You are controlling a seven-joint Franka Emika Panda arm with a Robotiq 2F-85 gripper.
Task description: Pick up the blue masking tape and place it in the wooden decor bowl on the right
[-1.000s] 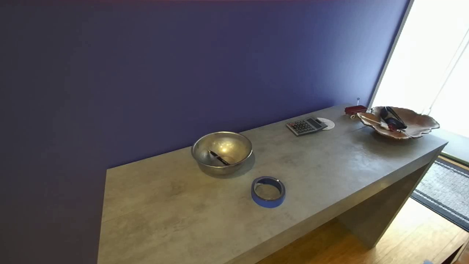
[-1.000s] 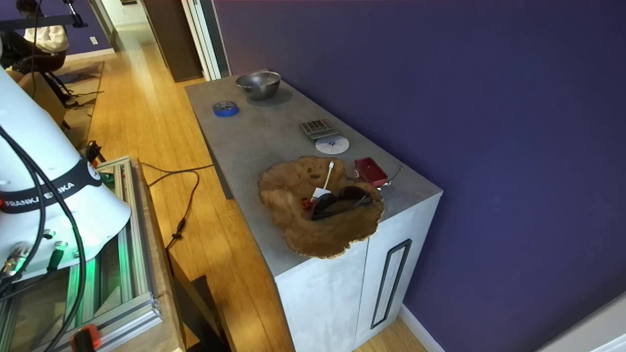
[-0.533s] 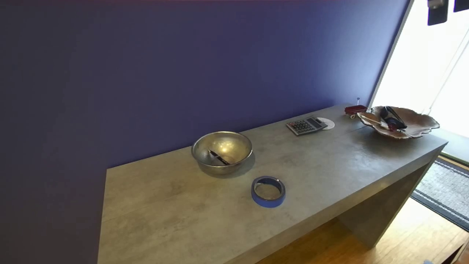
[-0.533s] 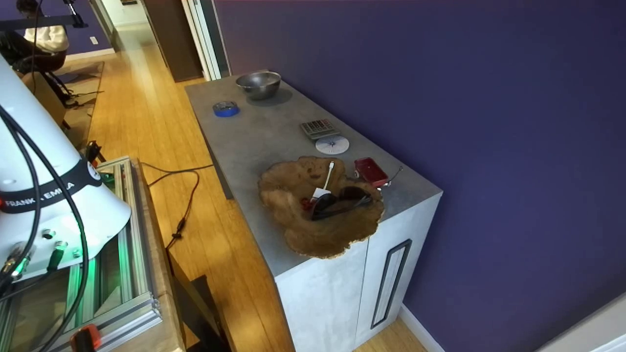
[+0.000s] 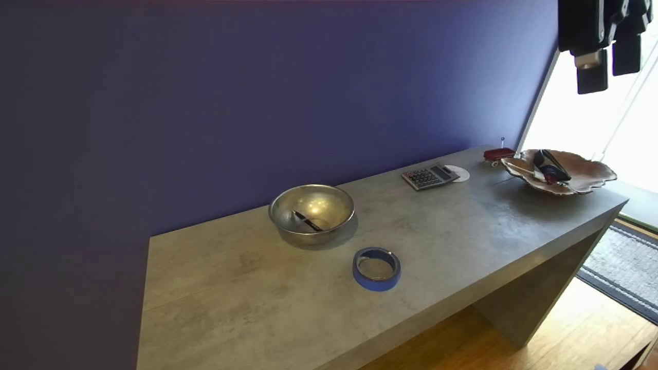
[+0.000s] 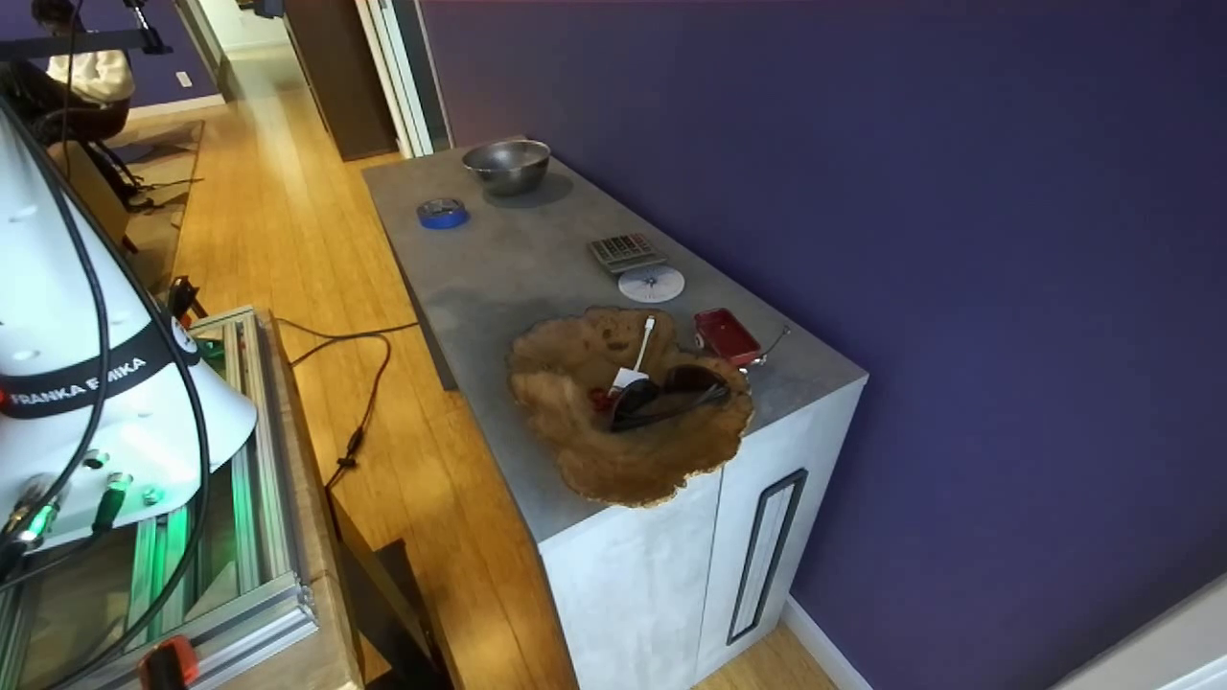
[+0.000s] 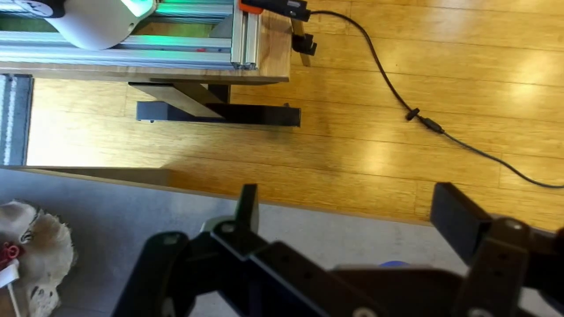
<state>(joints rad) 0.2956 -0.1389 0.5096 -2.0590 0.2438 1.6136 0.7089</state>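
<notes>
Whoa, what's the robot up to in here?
The robot arm is meant to put the blue tape into the wooden bowl. The tape lies on the table, near the shiny metal bowl. The gripper is open in the air, holding nothing yet. The wooden bowl has what look like sunglasses in it.

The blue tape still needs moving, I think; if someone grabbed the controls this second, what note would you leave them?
Gripper: open, nothing held, raised higher than the counter.
Blue tape: flat on the counter, near the silver bowl but apart from it.
Wooden bowl: toward the opposite end, with sunglasses and a white corded item inside.
Done: no grasp yet; the tape is not in the wooden bowl.
Left: reach the tape, grip, lift, carry it over, release.
</notes>
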